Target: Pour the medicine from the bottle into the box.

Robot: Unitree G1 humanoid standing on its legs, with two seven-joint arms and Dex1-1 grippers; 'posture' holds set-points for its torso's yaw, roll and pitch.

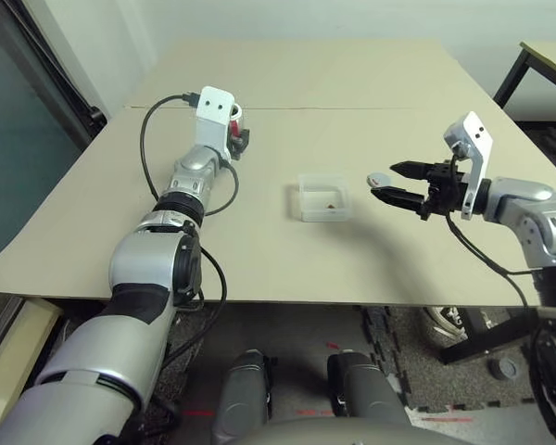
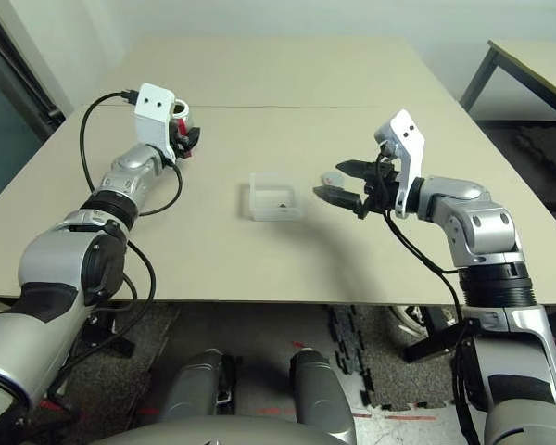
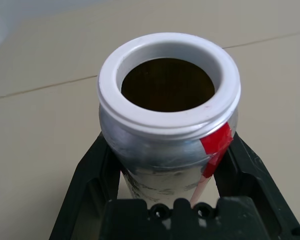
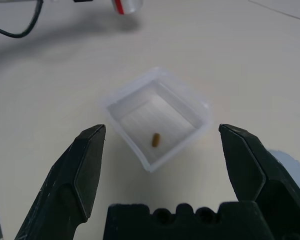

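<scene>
plainly, left gripper point(image 3: 165, 200) clamps the uncapped bottle point(image 3: 167, 125); right gripper point(image 4: 162, 145) gapes wide; medicine point(image 4: 155, 139) lies in the box point(image 4: 125, 107).

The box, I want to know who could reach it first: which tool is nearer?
Right. The right tool hangs open just beside the box, while the left tool holds the bottle far off.

You get bright, even overhead light. Soft shadow spreads on table point(image 1: 371, 269) beside box point(image 1: 323, 197). Mild glare on bottle point(image 3: 165, 150) foil. Right gripper point(image 4: 162, 165) fingers stay sharp near lens; box beyond blurs.
</scene>
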